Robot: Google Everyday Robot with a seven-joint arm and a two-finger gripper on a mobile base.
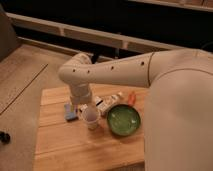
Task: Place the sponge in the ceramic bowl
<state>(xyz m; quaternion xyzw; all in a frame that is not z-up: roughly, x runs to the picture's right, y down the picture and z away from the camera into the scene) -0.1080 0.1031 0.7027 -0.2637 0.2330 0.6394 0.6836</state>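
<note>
The light-blue sponge (70, 112) lies flat on the wooden table (60, 145), left of centre. My gripper (81, 106) hangs from the white arm, well above the table and just right of the sponge. It is open and holds nothing. The arm's wrist hides the sponge's right edge. The glossy green ceramic bowl (123, 120) sits empty to the right, about a bowl's width from the sponge.
A white paper cup (92, 120) stands between sponge and bowl, under the gripper. Small white-and-dark boxes (108, 102) and an orange object (131, 98) lie behind the bowl. My white arm and body fill the right side. The floor drops off left of the table.
</note>
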